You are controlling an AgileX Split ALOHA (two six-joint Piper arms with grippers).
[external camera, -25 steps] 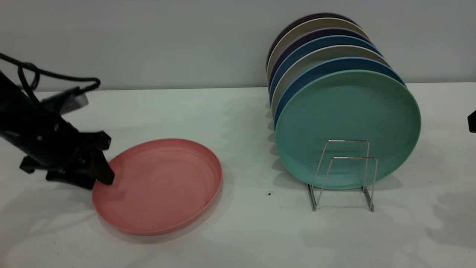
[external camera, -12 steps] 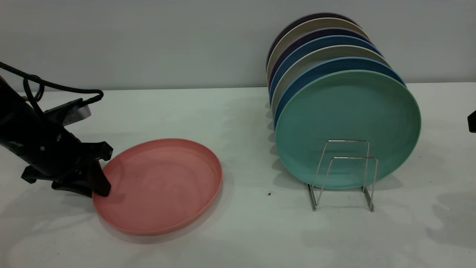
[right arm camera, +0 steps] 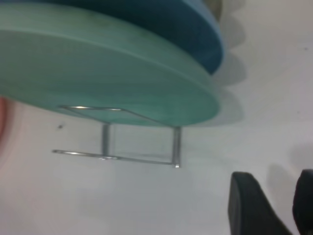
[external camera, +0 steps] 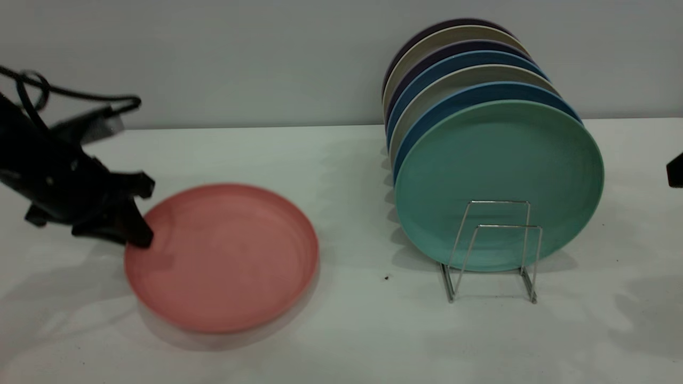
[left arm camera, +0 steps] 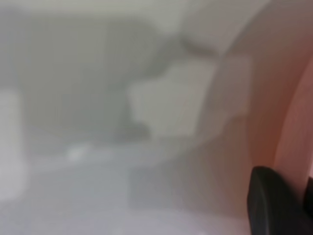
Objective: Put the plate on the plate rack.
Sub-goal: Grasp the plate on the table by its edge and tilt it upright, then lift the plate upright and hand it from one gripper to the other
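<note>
Left gripper point(external camera: 140, 238) clamps the salmon-pink plate point(external camera: 224, 258) rim, tilting it; front slot of the wire plate rack point(external camera: 493, 250) unfilled.

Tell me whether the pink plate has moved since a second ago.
Yes. The left gripper has lifted the plate's left edge; its far rim now sits higher against the table's back edge, while the rack stays put.

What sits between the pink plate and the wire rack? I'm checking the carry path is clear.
Only bare table and one tiny dark speck separate the plate from the plate rack, per the exterior view.
</note>
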